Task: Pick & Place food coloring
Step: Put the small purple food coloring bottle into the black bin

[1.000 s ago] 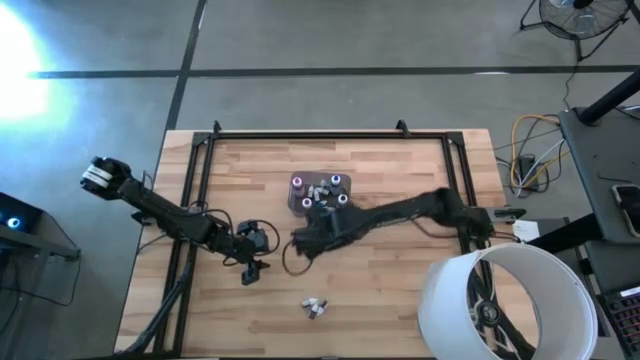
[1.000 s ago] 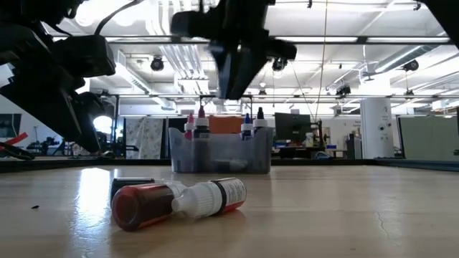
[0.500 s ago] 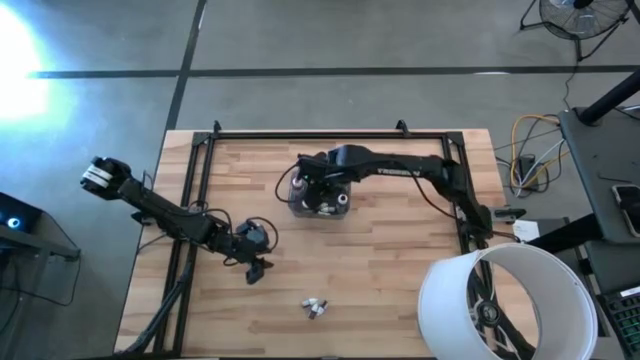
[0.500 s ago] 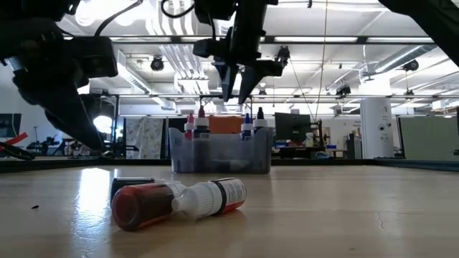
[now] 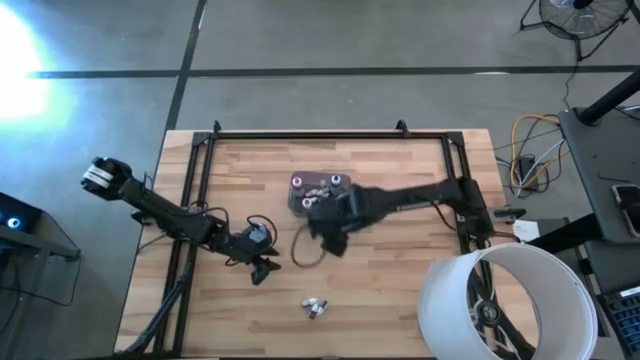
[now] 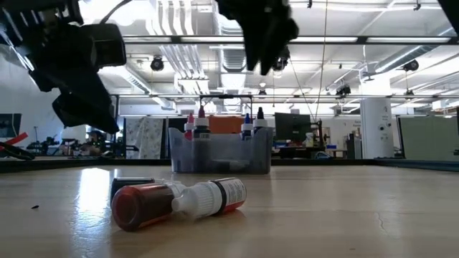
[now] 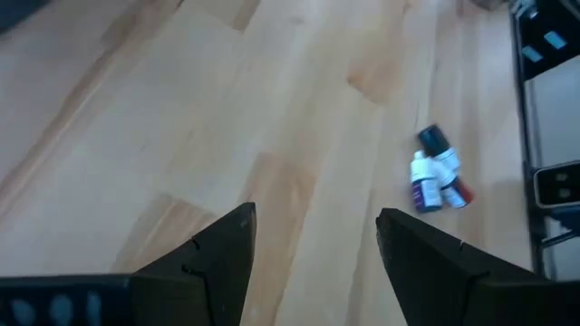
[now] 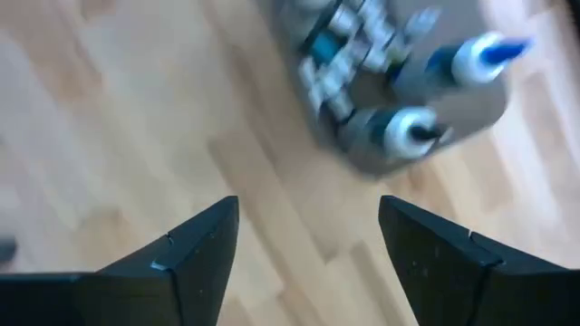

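Our right claw [image 5: 330,240] hangs wide and empty beside the tub [image 5: 296,205] of bottles [image 5: 335,181] mid-desk [image 5: 400,290]. Left claw [image 5: 262,268], part open, holds nothing. Loose bottles [image 5: 315,307] lie near the front edge; labels unreadable.

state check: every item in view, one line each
Left end effector: open, empty, over bare wood.
Right end effector: open, empty, beside the tub.
Tub: upright, holding bottles.
Bottles in tub: several standing upright.
Loose bottles: lying on their sides, touching, near the table's front edge.
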Available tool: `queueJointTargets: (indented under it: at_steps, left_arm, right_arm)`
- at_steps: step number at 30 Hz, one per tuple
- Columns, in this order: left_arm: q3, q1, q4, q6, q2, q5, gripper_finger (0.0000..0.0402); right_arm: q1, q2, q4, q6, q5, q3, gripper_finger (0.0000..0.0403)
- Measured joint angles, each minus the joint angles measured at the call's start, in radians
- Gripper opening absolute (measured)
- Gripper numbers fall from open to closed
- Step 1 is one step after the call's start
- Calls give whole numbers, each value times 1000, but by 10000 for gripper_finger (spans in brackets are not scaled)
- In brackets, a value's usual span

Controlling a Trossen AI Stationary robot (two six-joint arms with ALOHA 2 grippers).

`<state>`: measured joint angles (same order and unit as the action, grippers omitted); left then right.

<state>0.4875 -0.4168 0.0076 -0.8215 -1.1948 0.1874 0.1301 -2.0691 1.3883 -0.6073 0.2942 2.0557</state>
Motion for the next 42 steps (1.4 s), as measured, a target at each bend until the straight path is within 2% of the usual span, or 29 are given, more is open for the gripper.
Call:
queueJointTargets:
  at_steps: [5, 9, 17, 23, 31, 42]
  left_arm:
    - [66, 0, 19, -25, -64, -3, 206]
    - [206, 17, -32, -39, -173, -59, 206]
    - [595, 68, -520, 38, -448, -152, 206]
    - [771, 69, -584, 80, -604, -204, 206]
    - [898, 51, -640, 77, -745, -221, 206]
    - [987, -4, -673, 18, -837, -252, 206]
  right_arm:
    - [114, 1, 1, -38, -64, -104, 253]
    - [180, 5, -52, -116, -89, -224, 247]
    - [271, 97, -215, -257, -145, -463, 246]
    - [304, 225, -309, -382, -134, -625, 246]
    - [305, 322, -330, -416, -108, -738, 246]
    - [306, 320, -374, -418, -109, -773, 246]
